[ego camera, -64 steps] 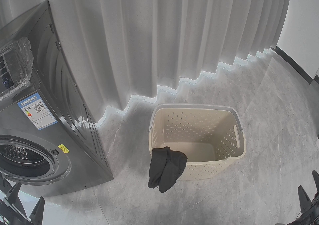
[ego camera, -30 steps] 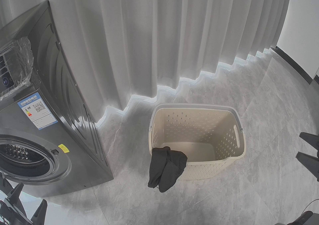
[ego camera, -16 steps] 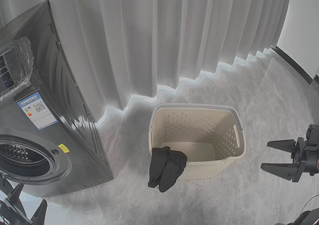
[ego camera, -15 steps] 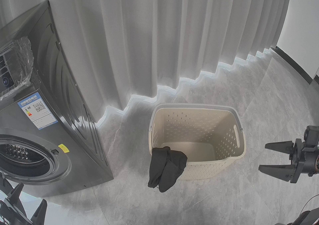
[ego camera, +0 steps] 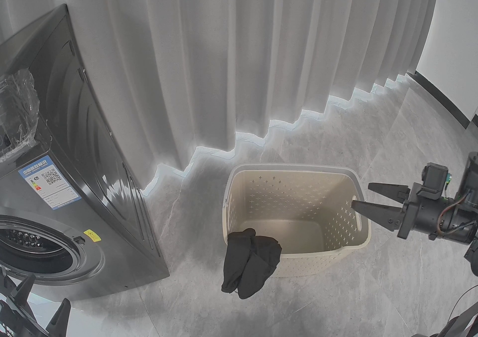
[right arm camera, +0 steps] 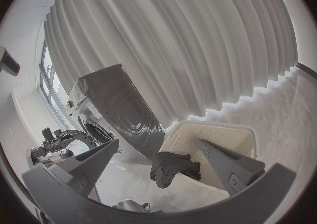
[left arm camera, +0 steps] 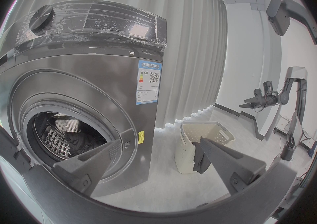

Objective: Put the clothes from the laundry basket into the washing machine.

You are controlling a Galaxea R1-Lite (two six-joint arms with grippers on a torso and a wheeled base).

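A cream laundry basket (ego camera: 294,168) stands on the floor, with a dark garment (ego camera: 251,262) draped over its near left rim. The grey washing machine (ego camera: 74,154) stands to the left, and its round opening (ego camera: 37,253) has no door across it. Dark clothes (left arm camera: 82,139) lie inside the drum. My right gripper (ego camera: 361,194) hangs open at the basket's right rim, holding nothing. In the right wrist view the garment (right arm camera: 173,168) lies below that gripper (right arm camera: 158,142). My left gripper (ego camera: 45,293) stands open and low in front of the machine, its left finger before the opening (left arm camera: 158,142) and its right finger before the basket in the left wrist view.
White curtains (ego camera: 249,54) hang behind the basket and the machine. Grey tiled floor (ego camera: 348,303) lies open in front of and to the right of the basket. A white wall with a dark skirting (ego camera: 443,94) runs along the far right.
My right gripper has moved forward from the lower right corner and swung left to the basket's right rim. The head camera shifted slightly. The left gripper, basket and garment have not moved.
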